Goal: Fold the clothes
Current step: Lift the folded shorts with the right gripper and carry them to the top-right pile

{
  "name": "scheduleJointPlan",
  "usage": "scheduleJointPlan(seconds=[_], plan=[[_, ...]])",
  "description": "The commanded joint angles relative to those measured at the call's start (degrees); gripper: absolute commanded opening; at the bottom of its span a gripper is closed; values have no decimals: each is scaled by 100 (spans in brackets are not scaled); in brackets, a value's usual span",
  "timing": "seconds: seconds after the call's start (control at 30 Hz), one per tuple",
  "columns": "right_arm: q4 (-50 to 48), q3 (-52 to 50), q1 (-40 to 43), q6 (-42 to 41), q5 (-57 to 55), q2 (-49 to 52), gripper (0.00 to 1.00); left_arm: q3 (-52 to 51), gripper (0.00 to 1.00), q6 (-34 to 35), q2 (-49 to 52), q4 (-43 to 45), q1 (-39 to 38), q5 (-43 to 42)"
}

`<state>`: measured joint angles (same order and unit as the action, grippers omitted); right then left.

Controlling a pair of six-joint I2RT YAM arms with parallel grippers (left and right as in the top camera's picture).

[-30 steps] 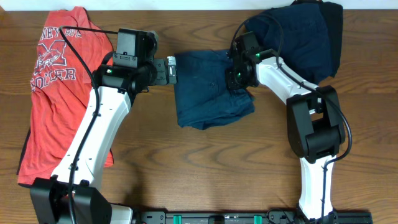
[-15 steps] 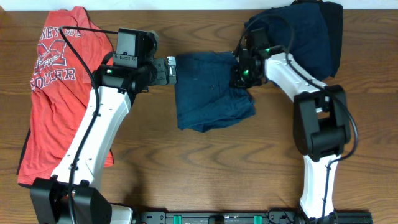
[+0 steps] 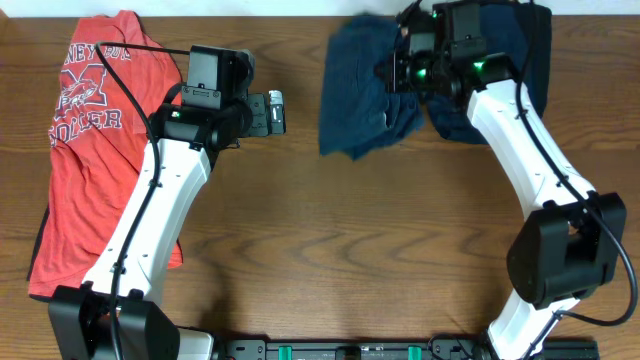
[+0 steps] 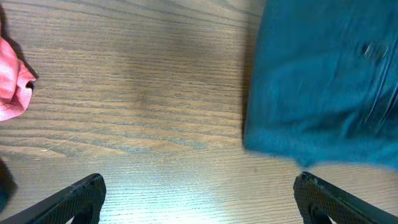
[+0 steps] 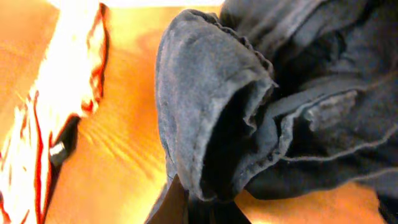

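Folded dark navy shorts (image 3: 362,85) hang bunched from my right gripper (image 3: 398,72), which is shut on their right edge near the table's back. In the right wrist view the fabric (image 5: 211,112) fills the frame above the closed fingers (image 5: 202,202). More dark navy clothes (image 3: 505,60) lie piled at the back right. My left gripper (image 3: 274,112) is open and empty, left of the shorts; its wrist view shows both fingertips (image 4: 199,196) apart over bare wood, with the shorts (image 4: 323,81) at upper right.
A red T-shirt (image 3: 95,150) with white lettering lies spread along the left side under my left arm; its edge shows in the left wrist view (image 4: 12,87). The wooden table (image 3: 340,250) stretches across the middle and front.
My right gripper has pulled the navy shorts up and back toward the far right pile, lifting them from the table's middle. The left arm has not moved.
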<state>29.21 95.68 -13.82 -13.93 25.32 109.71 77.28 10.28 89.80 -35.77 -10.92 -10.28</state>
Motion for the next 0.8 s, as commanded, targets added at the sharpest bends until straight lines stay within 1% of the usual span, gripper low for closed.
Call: scheduleJointPlan(seconds=[0.0,0.13,0.27,0.53,0.63,0.77], plan=[[-433,118,92,-638,109,-98,1,57,98,-76,2,0,24,55],[-1325,120,245,-1309,201,-127,1,57,98,-76,2,0,24,55],[-2079,142,498,-1746,457,-155,1,57,98,-76,2,-2,24,57],[-2319,212,1224,-2468,391,-184,1,57,98,-76,2,0,24,96],[-2376,212,1449,-2549,-26,-184,1,57,98,-76,2,0,24,96],[-2428,210,1582,-2881,-1342,-184,1,57,98,-76,4,2,24,96]])
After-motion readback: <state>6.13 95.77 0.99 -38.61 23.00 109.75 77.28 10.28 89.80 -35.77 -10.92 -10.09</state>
